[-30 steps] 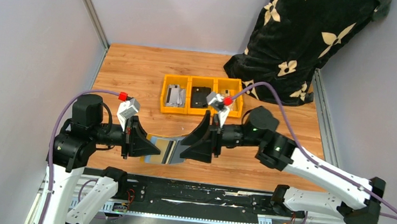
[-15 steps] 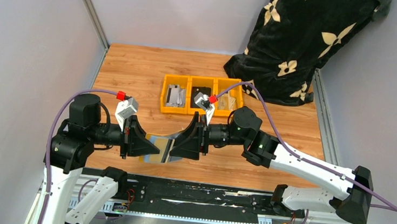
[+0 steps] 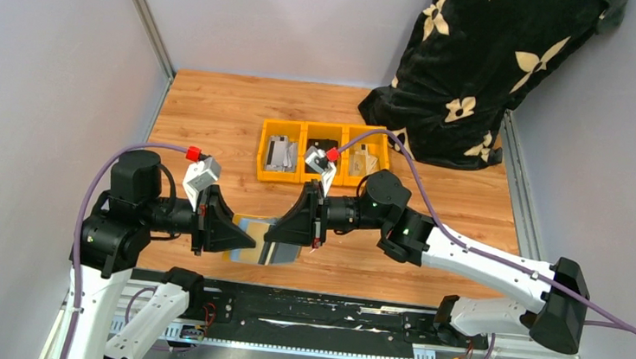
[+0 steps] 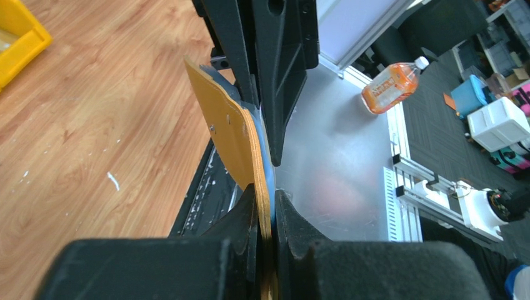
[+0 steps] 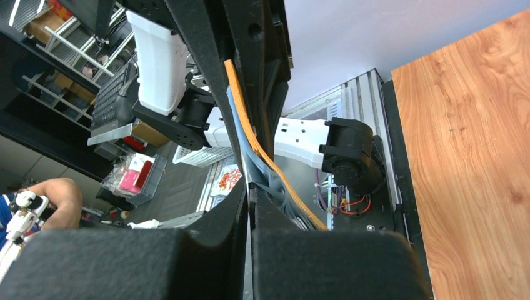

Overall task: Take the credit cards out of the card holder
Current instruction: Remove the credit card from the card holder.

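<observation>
Holding entry: card holder [image 3: 250,226], lower centre of the top view, clamped by the left gripper [image 4: 265,195]. Right gripper [image 5: 250,190]: jaws together against the credit cards [image 5: 245,140]; actual pinch unclear. Recommended: pull straight along the pocket, left clamp firm.

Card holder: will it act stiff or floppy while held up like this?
Probably floppy: the card holder bows away from the left gripper pinching its edge. Likely light too: it looks thin, seen edge-on in the right wrist view.
</observation>
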You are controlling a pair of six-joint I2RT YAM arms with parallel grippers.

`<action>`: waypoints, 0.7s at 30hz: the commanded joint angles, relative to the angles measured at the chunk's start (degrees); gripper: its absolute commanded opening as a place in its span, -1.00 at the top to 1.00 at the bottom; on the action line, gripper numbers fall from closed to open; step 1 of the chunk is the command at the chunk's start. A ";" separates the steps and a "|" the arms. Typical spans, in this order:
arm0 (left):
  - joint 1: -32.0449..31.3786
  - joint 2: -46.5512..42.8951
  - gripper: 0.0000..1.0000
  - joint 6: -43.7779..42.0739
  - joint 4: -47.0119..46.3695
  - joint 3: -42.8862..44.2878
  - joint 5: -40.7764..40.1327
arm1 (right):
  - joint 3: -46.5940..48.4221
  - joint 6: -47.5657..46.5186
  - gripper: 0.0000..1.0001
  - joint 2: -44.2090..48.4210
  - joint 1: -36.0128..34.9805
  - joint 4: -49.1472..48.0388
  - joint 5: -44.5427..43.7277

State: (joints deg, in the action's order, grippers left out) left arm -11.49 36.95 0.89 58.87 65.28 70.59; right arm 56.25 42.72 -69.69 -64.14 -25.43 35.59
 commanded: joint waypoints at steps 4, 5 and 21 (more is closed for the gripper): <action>-0.29 0.00 0.76 -0.19 0.45 0.88 10.40 | -2.33 -0.58 1.00 3.31 -0.55 -2.04 1.76; -0.29 0.07 0.76 -0.30 0.45 0.96 10.32 | -2.82 -0.85 1.00 4.03 -0.55 -1.66 2.06; -0.29 1.36 1.00 -0.36 0.58 2.86 4.38 | -5.66 -4.30 1.00 11.69 -0.10 4.71 2.17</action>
State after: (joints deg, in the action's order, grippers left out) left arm -11.49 37.89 0.93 58.50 66.65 75.40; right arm 50.68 40.64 -60.05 -64.49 -23.07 36.97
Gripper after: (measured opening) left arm 0.105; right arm 0.007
